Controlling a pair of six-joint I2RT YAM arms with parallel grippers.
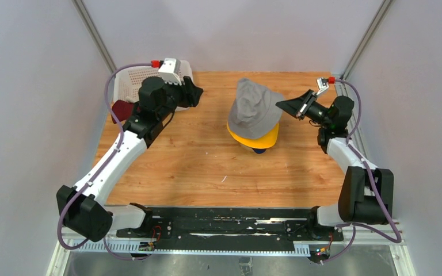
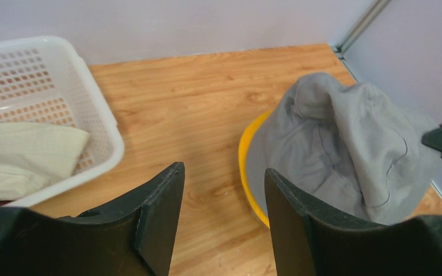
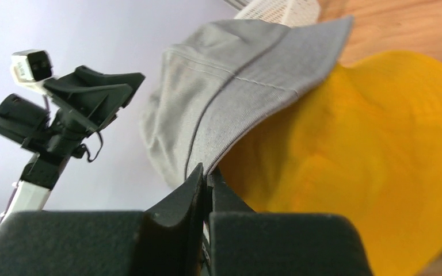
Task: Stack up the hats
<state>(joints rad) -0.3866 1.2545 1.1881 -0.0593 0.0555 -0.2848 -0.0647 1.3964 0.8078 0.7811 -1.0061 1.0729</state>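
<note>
Grey hat (image 1: 252,109) sits on the yellow hat (image 1: 259,139) and navy hat (image 1: 258,151) mid-table, so we reckon three are stacked. Right gripper (image 3: 207,175) is pinched on the grey brim, left gripper (image 2: 223,170) spread and empty. Beige hat (image 2: 23,158) in the basket (image 2: 101,115) and dark red hat (image 1: 122,109) beside it are left.

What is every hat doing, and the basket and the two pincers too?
grey hat: on top of the pile, brim pinched.
yellow hat: under the grey one.
navy hat: at the bottom, barely peeking out.
beige hat: lying in the basket.
dark red hat: by the basket, partly hidden.
basket: upright, beige hat inside.
left pincer: open, empty.
right pincer: shut on the grey hat's brim.
</note>
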